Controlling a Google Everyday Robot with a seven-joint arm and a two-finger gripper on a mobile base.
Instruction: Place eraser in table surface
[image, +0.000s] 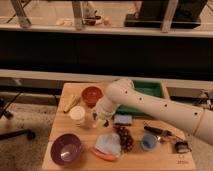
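The light wooden table surface (86, 133) fills the lower middle of the camera view. My white arm reaches in from the right. My gripper (100, 119) is over the tabletop, between a white cup (77, 114) and the blue-grey pad (122, 119), just in front of the orange bowl (91, 95). The black eraser does not show; the gripper's end hides that spot.
A green tray (147, 91) sits at the back right behind my arm. A purple bowl (66, 148), a grey cloth (108, 143), dark grapes (125, 138), a blue cup (148, 142), a black-handled tool (157, 131) and a pale yellow object (71, 102) lie around.
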